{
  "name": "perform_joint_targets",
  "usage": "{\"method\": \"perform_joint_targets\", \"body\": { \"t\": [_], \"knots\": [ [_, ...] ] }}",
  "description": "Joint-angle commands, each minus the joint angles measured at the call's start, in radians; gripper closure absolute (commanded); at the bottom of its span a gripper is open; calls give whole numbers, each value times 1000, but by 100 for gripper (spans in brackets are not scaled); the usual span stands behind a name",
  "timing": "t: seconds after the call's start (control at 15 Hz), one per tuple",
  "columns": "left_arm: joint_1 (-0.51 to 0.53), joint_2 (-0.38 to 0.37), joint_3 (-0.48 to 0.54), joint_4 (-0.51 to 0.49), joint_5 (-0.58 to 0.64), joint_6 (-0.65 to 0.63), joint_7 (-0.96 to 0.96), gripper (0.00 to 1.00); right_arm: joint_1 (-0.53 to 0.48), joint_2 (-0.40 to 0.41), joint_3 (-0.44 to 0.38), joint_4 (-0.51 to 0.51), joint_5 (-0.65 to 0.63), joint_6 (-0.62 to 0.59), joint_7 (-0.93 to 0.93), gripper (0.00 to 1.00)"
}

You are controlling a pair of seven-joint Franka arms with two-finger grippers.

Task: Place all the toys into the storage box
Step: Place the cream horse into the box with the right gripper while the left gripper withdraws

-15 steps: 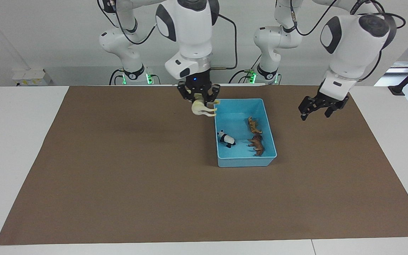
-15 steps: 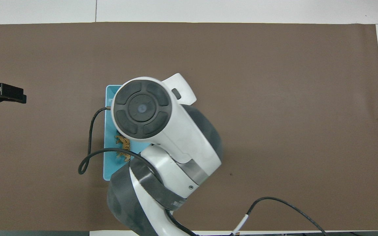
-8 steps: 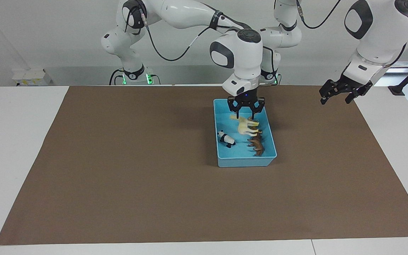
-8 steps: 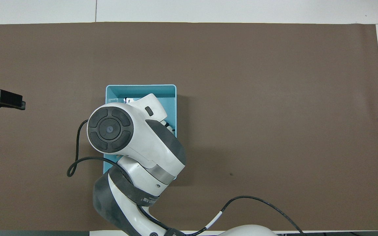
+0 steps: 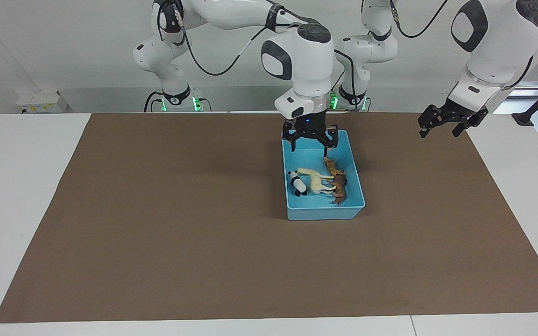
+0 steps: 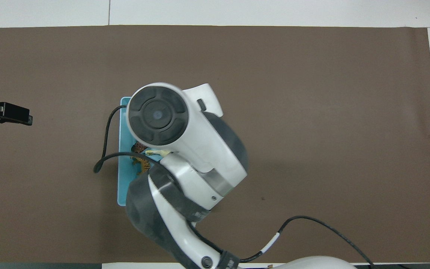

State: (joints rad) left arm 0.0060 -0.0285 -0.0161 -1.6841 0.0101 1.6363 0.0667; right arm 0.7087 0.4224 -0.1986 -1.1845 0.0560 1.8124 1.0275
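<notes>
The light blue storage box (image 5: 323, 213) stands on the brown mat. All four toys lie in it: the cream-white horse (image 5: 316, 181) on its side in the middle, the panda (image 5: 297, 185) beside it toward the right arm's end, and the tiger (image 5: 331, 166) and the brown horned animal (image 5: 339, 190) along the wall toward the left arm's end. My right gripper (image 5: 309, 143) is open and empty, above the box's end farthest from the robots. My left gripper (image 5: 441, 127) is open and waits in the air over the mat's edge. In the overhead view the right arm hides most of the box (image 6: 123, 190); the tiger (image 6: 142, 163) shows.
The brown mat (image 5: 180, 224) covers most of the white table (image 5: 21, 186). A black cable (image 6: 105, 149) loops from the right arm beside the box. Nothing else lies on the mat.
The right gripper has let go of the cream-white horse, which now lies in the box, and has moved a little away from the robots. The left gripper has barely moved.
</notes>
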Motion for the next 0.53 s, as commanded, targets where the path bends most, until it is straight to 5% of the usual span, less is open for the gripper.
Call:
{"method": "perform_joint_targets", "body": {
  "t": [0.0,0.47],
  "knots": [
    [-5,-14,4,-12,-24,-38,13,0,-153,-59,15,-47,15,-5,-123,0],
    [-5,-18,4,-12,-44,-66,13,0,-486,-139,13,-181,15,-79,-876,0]
  ]
}}
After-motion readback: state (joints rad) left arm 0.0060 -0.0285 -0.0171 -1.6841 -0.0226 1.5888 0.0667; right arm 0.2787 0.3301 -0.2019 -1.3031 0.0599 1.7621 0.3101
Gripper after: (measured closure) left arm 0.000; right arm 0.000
